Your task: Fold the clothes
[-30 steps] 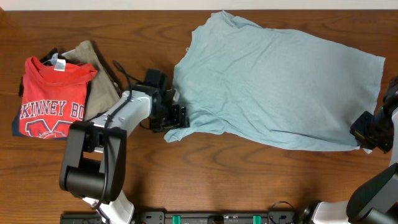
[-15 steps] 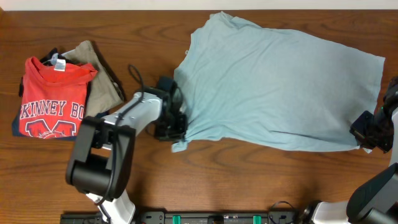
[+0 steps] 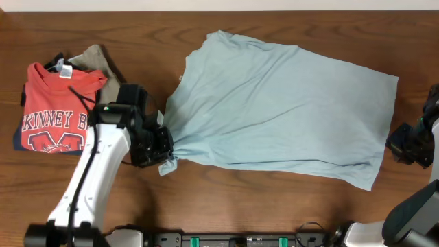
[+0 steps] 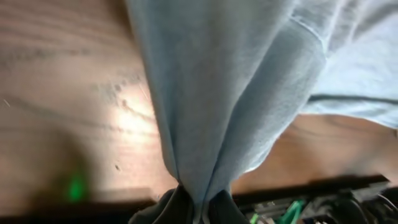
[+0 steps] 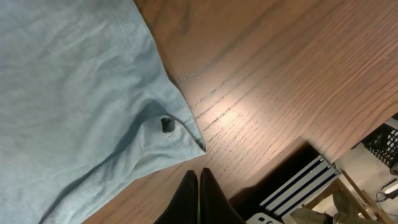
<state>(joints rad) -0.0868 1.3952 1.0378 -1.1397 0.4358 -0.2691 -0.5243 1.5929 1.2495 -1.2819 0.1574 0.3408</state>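
Observation:
The clothes are one pale blue-grey garment (image 3: 281,116) spread across the middle of the wooden table. Its lower-left corner is bunched into my left gripper (image 3: 164,147), which is shut on it. In the left wrist view the fabric (image 4: 230,81) gathers into a tight pleat between the dark fingers (image 4: 168,208) of the left gripper (image 4: 198,208). My right gripper (image 3: 394,145) stands at the right table edge, apart from the cloth. In the right wrist view the right gripper (image 5: 198,174) is shut on nothing, just short of a hemmed corner of the garment (image 5: 74,93).
A folded red T-shirt with white lettering (image 3: 58,110) lies at the far left on an olive-tan folded garment (image 3: 96,58), right behind the left arm. The table's front edge (image 5: 298,149) runs close to the right gripper, with a dark drop beyond it.
My left gripper shut on the garment's lower-left corner and pulled left. The whole garment slid left, its right edge drawing away from the right gripper. The right arm stayed put.

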